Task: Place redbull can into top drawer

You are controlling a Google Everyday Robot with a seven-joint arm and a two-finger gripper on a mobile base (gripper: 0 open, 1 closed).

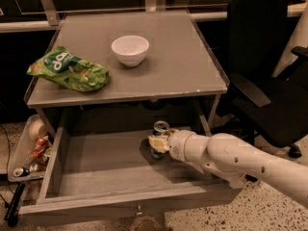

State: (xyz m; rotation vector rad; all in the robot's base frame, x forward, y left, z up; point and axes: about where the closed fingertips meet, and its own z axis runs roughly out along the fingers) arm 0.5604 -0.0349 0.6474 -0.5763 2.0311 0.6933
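The redbull can (159,132) stands upright inside the open top drawer (103,165), near its back right part, silver top showing. My gripper (157,142) reaches in from the right on a white arm and is shut on the can's body. The can's middle is hidden by the gripper. The drawer is pulled out below the grey tabletop, with a small knob (139,209) at its front centre.
A white bowl (130,49) and a green snack bag (67,70) lie on the grey table (183,66). A bin with trash (30,148) hangs at the drawer's left. A black office chair (262,71) stands to the right.
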